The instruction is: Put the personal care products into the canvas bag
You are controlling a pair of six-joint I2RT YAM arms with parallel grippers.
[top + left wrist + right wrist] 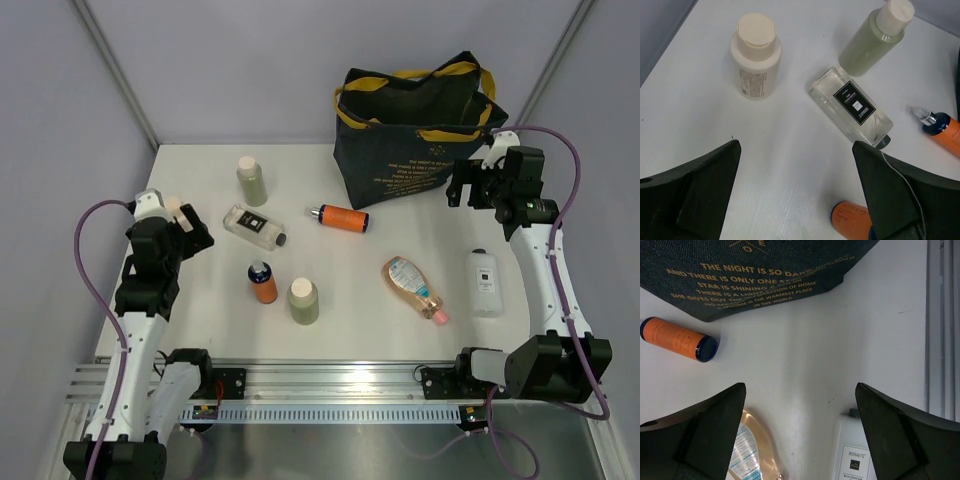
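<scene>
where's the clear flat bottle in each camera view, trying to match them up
Top: the clear bottle lies left of centre, cap end toward the lower right.
Left wrist: the clear bottle is just right of centre, black label up.
Right wrist: not in it.
Shared landmark: the lying orange bottle, mid-table in top, at the right edge in left wrist, at the left in right wrist.
</scene>
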